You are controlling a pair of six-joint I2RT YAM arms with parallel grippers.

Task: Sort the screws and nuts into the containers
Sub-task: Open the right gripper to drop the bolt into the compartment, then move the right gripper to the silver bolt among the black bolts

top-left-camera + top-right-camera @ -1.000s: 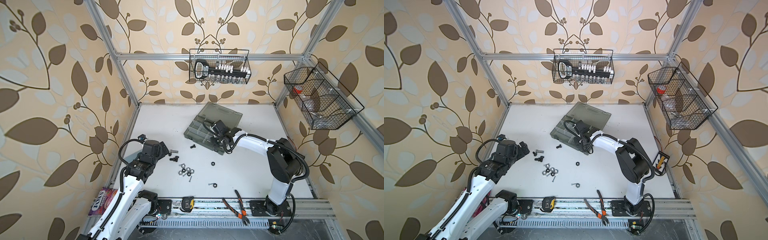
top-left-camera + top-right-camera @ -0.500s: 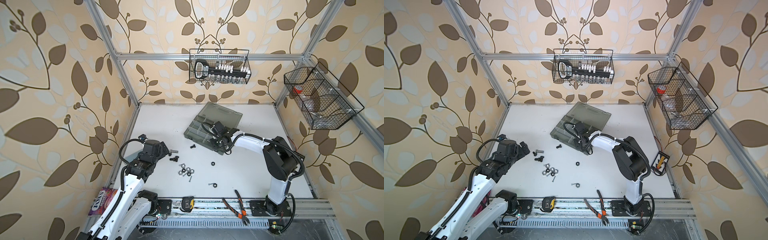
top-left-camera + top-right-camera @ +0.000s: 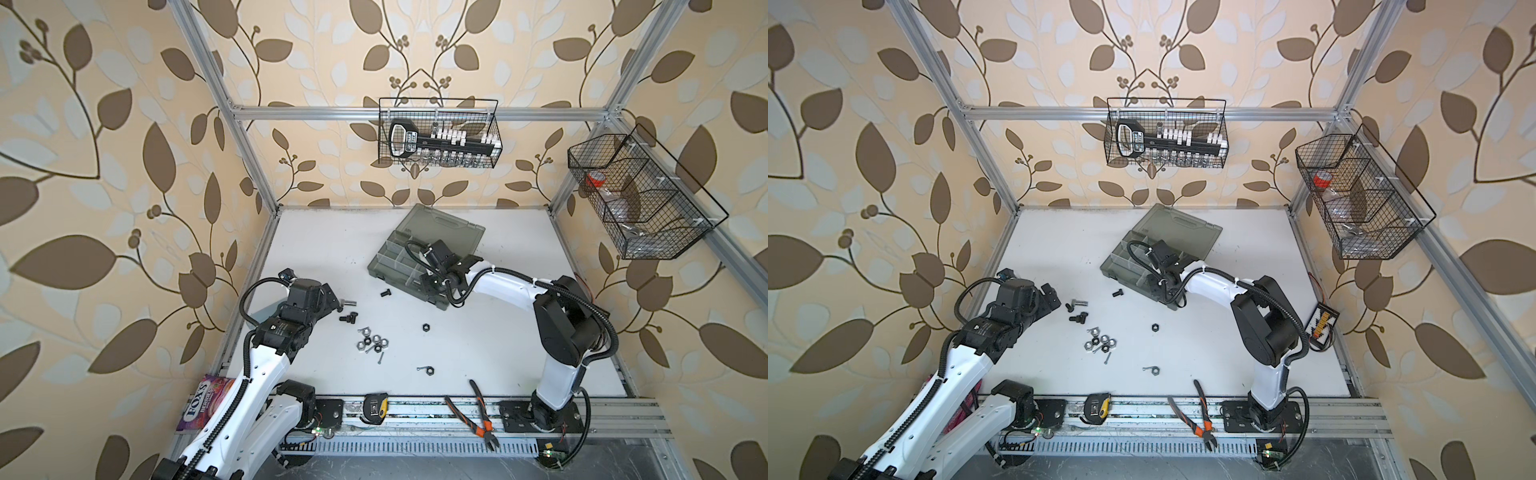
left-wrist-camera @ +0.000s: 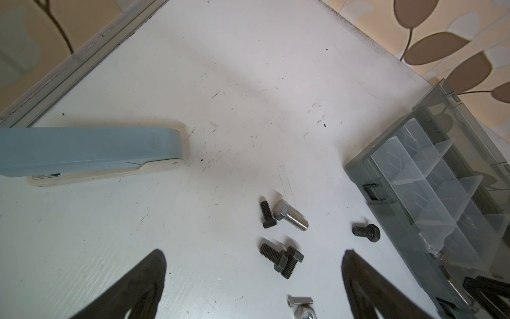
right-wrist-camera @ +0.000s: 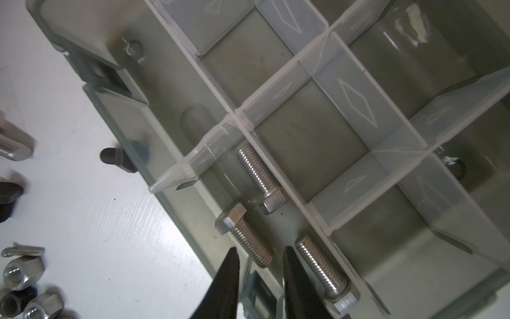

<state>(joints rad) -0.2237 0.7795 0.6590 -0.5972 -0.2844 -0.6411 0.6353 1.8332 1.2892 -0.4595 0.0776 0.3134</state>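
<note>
While my right pincer dips into the organiser by the tabletop's back edge in a top view, nuts and screws litter the middle. Left wrist: my left pincer gapes wide over black bolts. Right wrist: jaws narrowly parted, gripping nothing; three silver bolts binned, most remains.

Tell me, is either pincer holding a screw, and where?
Nothing looks held. The left pincer is wide open above loose screws. The right pincer is slightly open; a silver screw lies loose in the box at its tips.
</note>
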